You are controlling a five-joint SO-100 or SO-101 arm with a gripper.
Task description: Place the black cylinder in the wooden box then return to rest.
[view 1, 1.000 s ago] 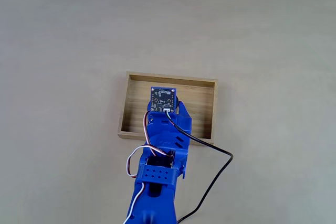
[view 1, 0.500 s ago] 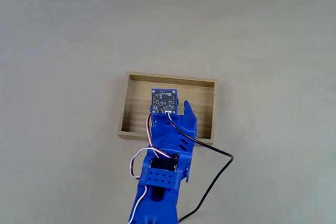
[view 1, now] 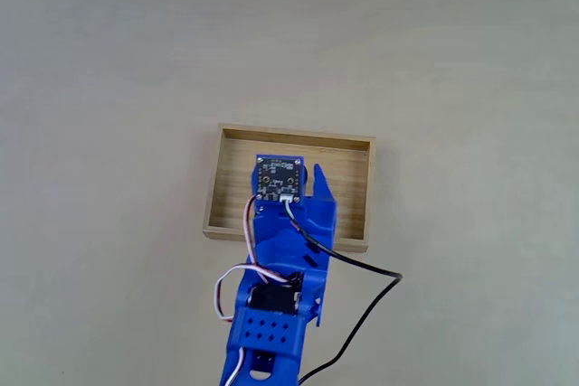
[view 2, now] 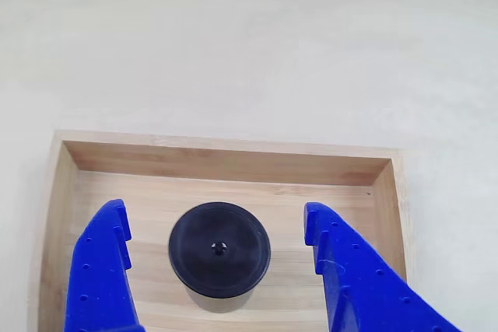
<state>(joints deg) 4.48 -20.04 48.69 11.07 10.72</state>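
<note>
Other view: the black cylinder (view 2: 220,249) stood upright on the floor of the wooden box (view 2: 226,161), released.
The gripper (view 2: 218,227) hung over it with its blue fingers (view 2: 101,262) spread wide, one to each side and clear of it, holding nothing. In the fixed view the arm reached over the box's near wall. Placing looked done; what remained, I judged, was lifting straight up and drawing back to rest without clipping the cylinder.
</note>
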